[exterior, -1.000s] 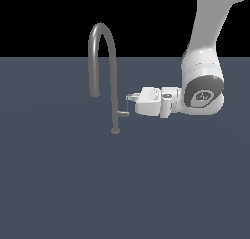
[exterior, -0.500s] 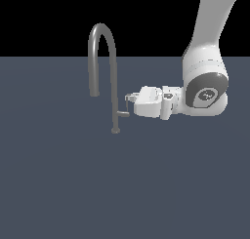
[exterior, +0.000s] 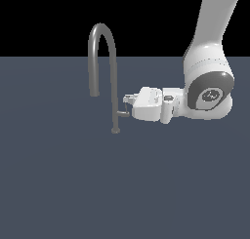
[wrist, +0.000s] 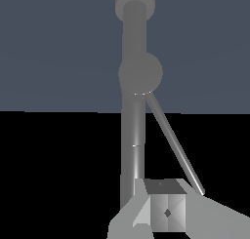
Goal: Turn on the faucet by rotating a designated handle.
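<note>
The faucet (exterior: 115,67) is a tall grey arched pipe on a small round base. The handle (exterior: 123,114) is a short stub off the stem's low part, with a thin rod rising from its tip. My gripper (exterior: 128,103) reaches in level from the exterior view's right, and its fingertips are at the rod's upper end. In the wrist view the faucet's stem (wrist: 134,130) runs lengthwise, the handle's round stub end (wrist: 140,73) faces the camera, and the thin rod (wrist: 173,140) slants towards my gripper (wrist: 166,206). The jaws look pressed together, with the rod's tip just beside them.
The faucet stands on a plain dark blue-grey floor (exterior: 58,184). My white arm (exterior: 210,62) rises at the exterior view's right. Nothing else shows.
My wrist has drifted slightly to the exterior view's right. The fingertips stay at the handle's rod, and the faucet has not visibly moved.
</note>
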`<state>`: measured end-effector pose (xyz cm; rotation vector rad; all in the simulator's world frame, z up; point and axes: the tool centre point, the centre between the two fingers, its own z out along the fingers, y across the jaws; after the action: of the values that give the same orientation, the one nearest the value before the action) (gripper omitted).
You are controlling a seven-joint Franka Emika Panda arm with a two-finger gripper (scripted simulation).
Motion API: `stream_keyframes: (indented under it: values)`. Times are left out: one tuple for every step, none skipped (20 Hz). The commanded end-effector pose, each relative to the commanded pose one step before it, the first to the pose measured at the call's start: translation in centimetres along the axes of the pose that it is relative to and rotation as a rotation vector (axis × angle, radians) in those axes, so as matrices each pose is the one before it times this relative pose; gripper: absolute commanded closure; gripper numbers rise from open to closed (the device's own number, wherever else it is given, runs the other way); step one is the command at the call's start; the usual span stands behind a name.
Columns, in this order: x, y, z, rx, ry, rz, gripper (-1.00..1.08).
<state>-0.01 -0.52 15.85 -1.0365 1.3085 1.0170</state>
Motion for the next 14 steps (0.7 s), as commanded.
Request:
stream_keyframes:
  values:
    - [0.308, 0.485, -0.015, -0.00094, -0.00028, 0.00251, 1.08]
    - [0.271, 0.445, 0.0, -0.00073, -0.00031, 0.00149, 1.08]
    - [0.266, 0.45, -0.003, -0.00067, -0.00028, 0.00136, 1.08]
    - [0.275, 0.452, -0.001, -0.00073, -0.0003, 0.00149, 1.08]
    - [0.27, 0.457, -0.004, -0.00067, -0.00027, 0.00136, 1.08]
    - [0.279, 0.459, -0.002, -0.00073, -0.00029, 0.0015, 1.08]
    - [0.282, 0.463, -0.002, -0.00073, -0.00029, 0.0015, 1.08]
    - [0.285, 0.466, -0.003, -0.00073, -0.00027, 0.0015, 1.08]
    - [0.0, 0.0, 0.0, 0.0, 0.0, 0.0, 1.08]
    - [-1.12, -1.349, 0.011, 0.00714, 0.00083, -0.02638, 1.08]
    - [0.588, 0.426, -0.004, -0.00103, -0.00015, 0.0037, 1.08]
    - [0.594, 0.423, -0.002, -0.00107, -0.00015, 0.00382, 1.08]
    - [0.588, 0.423, -0.004, -0.00103, -0.00014, 0.0037, 1.08]
    - [0.59, 0.42, -0.003, -0.00105, -0.00014, 0.00376, 1.08]
